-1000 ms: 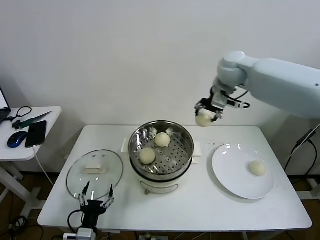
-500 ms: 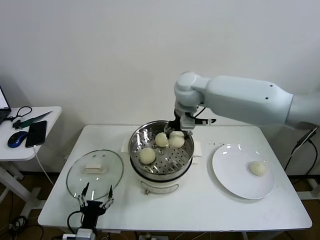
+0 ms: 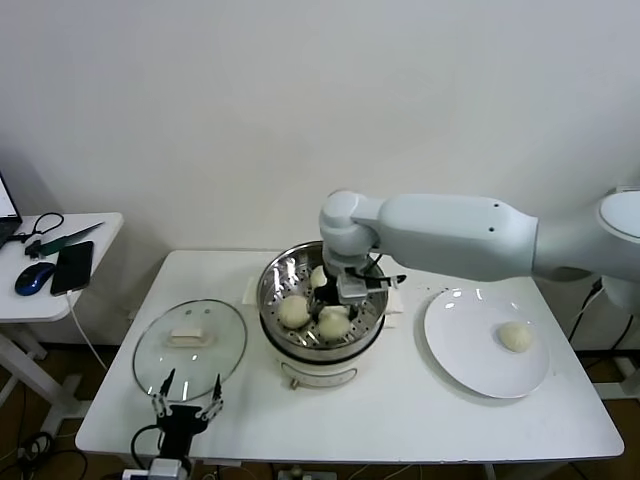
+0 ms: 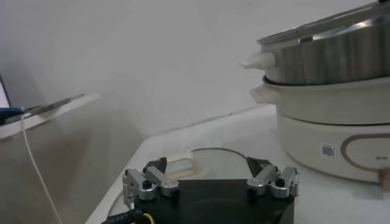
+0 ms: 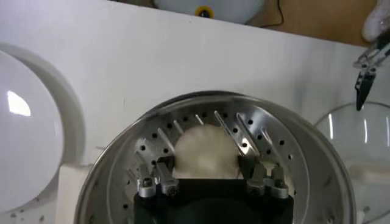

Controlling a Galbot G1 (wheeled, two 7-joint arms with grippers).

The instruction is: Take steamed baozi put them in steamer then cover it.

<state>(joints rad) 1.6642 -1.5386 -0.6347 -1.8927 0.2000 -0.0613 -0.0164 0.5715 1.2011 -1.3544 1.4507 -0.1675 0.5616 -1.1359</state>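
The steamer point(image 3: 372, 272) stands mid-table with its perforated tray open. My right gripper point(image 3: 335, 304) is down inside it, shut on a steamed baozi point(image 3: 333, 323) at the tray's near side. In the right wrist view the fingers point(image 5: 166, 172) flank that bun point(image 5: 206, 151) on the tray point(image 5: 304, 141). Two more baozi lie in the tray: one at the left point(image 3: 293, 312), one at the back point(image 3: 317, 276), partly hidden by the arm. A fourth baozi point(image 3: 515, 337) lies on the white plate point(image 3: 455, 345). The glass cover point(image 3: 190, 342) lies flat left of the steamer. My left gripper point(image 3: 185, 408) is open at the front edge, just before the cover point(image 4: 220, 156).
A side table point(image 3: 55, 290) at the far left holds a phone, a mouse and cables. The steamer's base point(image 4: 329, 131) rises right of my left gripper point(image 4: 207, 165). Bare tabletop lies in front of the steamer and plate.
My right arm carried the baozi from above the plate side over the steamer and lowered it to the tray's near side. The left gripper stayed at the front edge.
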